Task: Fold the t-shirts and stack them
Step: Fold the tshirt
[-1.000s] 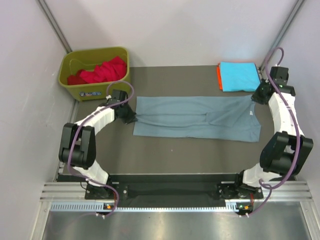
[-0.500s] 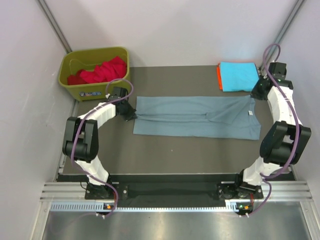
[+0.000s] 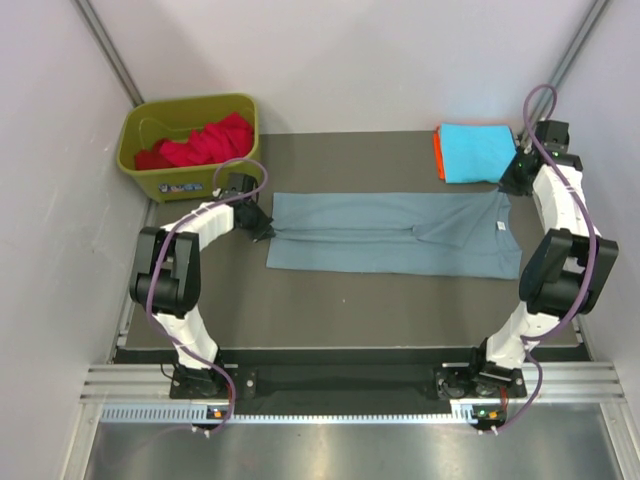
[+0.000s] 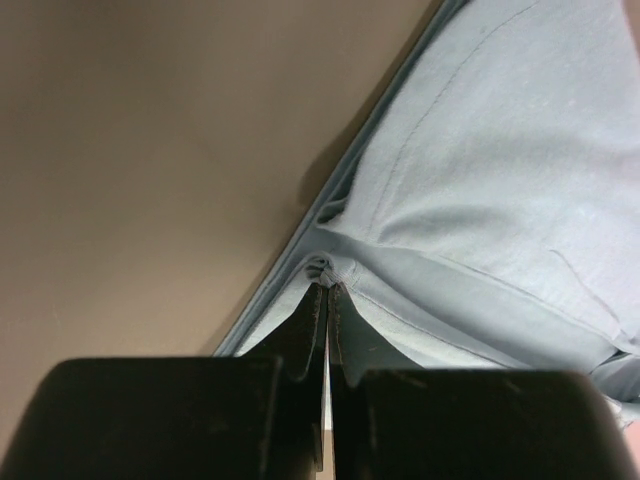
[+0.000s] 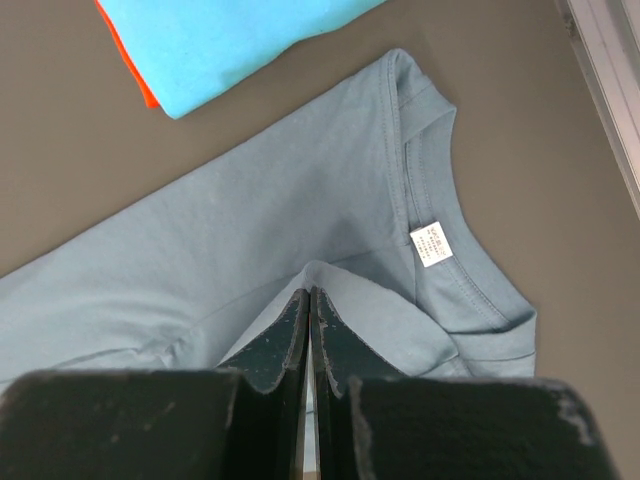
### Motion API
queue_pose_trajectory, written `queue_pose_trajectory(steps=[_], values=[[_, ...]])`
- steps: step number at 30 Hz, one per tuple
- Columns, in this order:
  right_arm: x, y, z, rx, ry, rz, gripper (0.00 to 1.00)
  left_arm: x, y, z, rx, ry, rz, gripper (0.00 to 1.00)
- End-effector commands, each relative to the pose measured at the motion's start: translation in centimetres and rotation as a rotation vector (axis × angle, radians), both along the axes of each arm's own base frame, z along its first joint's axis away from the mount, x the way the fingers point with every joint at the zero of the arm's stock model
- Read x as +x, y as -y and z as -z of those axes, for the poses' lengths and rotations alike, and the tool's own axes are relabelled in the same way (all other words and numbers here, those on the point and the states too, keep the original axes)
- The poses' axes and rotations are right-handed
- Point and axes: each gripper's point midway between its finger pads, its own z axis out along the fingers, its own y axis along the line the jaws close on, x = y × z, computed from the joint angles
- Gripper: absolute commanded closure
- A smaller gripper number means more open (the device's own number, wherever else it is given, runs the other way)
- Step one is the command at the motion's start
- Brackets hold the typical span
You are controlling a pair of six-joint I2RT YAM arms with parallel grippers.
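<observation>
From above, the grey-blue t-shirt [image 3: 395,235] lies folded lengthwise, with the left gripper [image 3: 258,228] at its hem end and the right gripper [image 3: 512,182] by its collar corner. The cyan t-shirt [image 3: 478,152] sits folded just beyond.

Left wrist: the jaws are clenched on a bunched sliver of hem, and so thin a bite might slip.

Right wrist: the jaws are clenched over the shoulder, and they hold cloth. A one-sided pull would skew the shirt.

Your light is bright, even, from overhead; the grey-blue cotton t-shirt [image 4: 480,180] casts a soft shadow; near foregrounds blur.
</observation>
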Motion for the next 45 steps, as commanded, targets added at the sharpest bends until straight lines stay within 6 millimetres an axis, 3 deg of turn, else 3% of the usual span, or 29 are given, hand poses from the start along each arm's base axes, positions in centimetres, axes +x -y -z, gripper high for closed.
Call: queue_pose_trajectory(steps=[1,19,45], values=[[2.0,0.0,-2.5,-0.018,0.086,-0.008,1.0,2.6,-0.4,-1.7,0.0,0.082,-0.028,1.0],[3.9,-0.4,-1.7,0.006,0.088,-0.003,1.0,3.2,-1.4,-0.7,0.021,0.059,-0.03,1.0],[7.0,-1.4,0.1,0.019,0.065,-0.029,1.0,3.1,-1.3,0.6,-0.003,0.035,-0.017,1.0]])
